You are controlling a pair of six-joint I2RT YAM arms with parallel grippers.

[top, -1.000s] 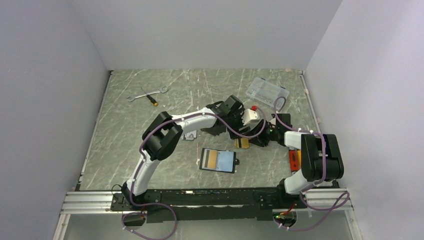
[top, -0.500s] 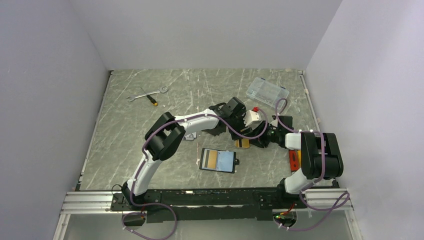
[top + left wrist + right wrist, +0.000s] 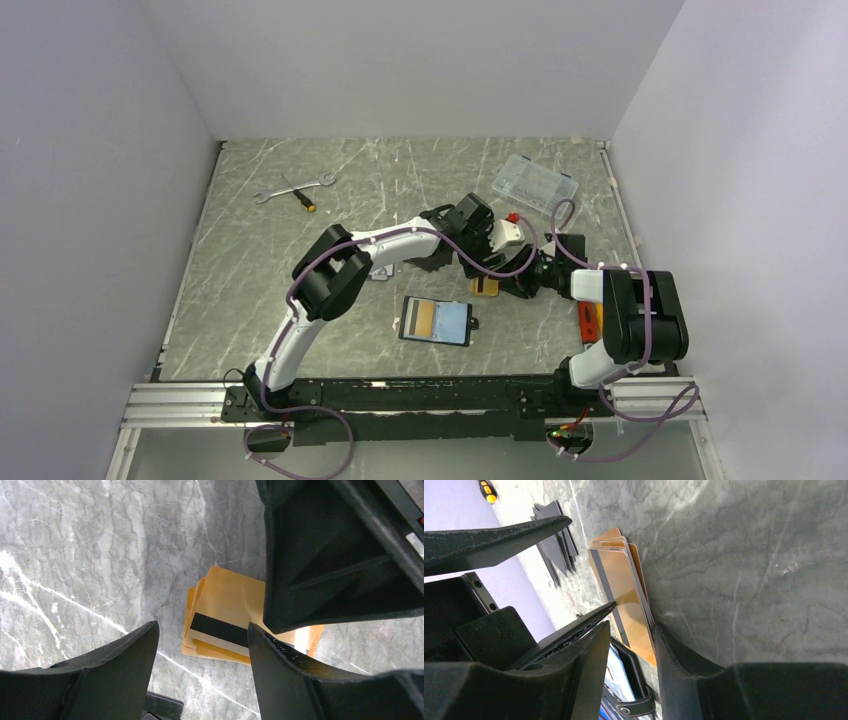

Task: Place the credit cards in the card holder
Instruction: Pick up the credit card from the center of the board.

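The credit cards lie in a small fanned orange-tan stack on the table, the top one showing a black stripe. The card holder lies open just in front of them, pale blue inside with one orange card in its left half. My left gripper is open and hovers above the stack's near edge. My right gripper is open at table level, its jaws on either side of the stack's end, one finger against the cards' edge. The holder's snap tab shows at its right side.
A wrench and a small screwdriver lie at the back left. A clear plastic box is at the back right. Flat black pieces lie under the left arm. An orange-red object sits by the right arm.
The left wrist has shifted slightly right, over the cards. The right gripper has edged in closer to the stack. Cards and holder have not moved.
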